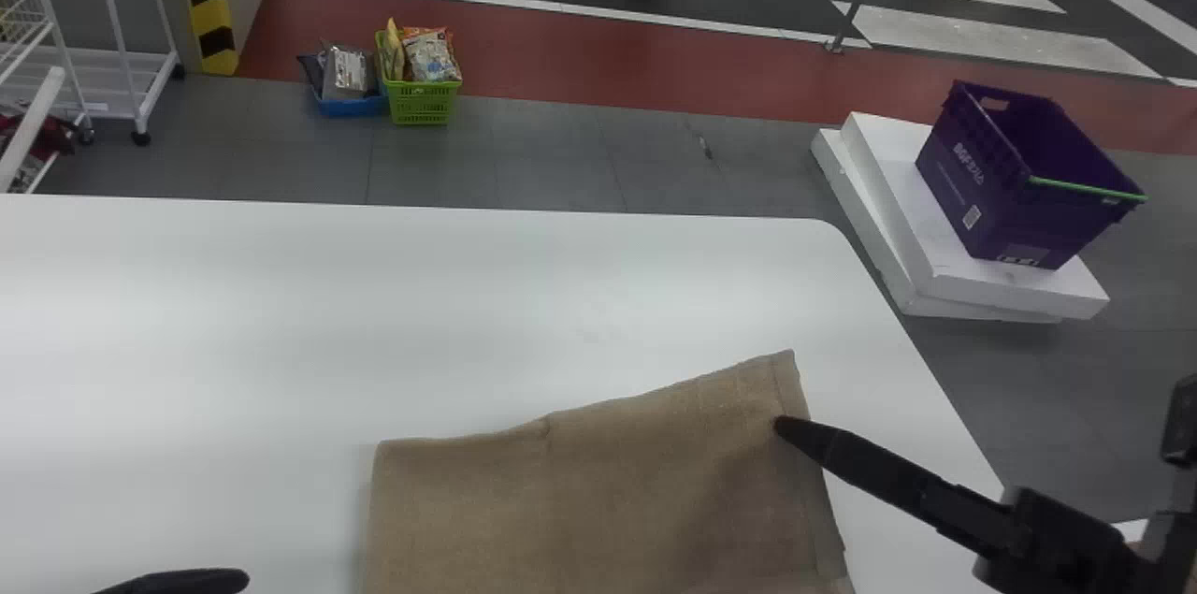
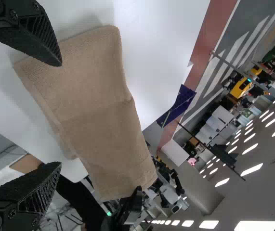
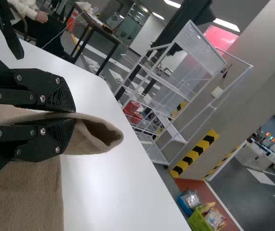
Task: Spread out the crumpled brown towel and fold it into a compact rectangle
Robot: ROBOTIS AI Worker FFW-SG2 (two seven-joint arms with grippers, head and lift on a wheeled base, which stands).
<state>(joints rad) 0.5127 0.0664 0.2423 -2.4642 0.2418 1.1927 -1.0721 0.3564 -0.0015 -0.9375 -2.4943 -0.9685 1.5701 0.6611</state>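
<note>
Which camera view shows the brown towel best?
The left wrist view: the towel shows nearly whole. The head view cuts it off below; the right wrist view shows part, pinched by the right claw.

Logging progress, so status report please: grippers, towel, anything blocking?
Left gripper: jaws open. Right gripper: jaws shut on towel. Towel folded over, edge pinched. No obstruction seen.

Black, ridged fingers (image 2: 35, 199); silver screws (image 3: 42, 99); slim black links (image 3: 12, 96).

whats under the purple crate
The purple crate sits on two stacked white slabs on the grey floor. The slab surface directly beneath its base is covered and can't be seen.
</note>
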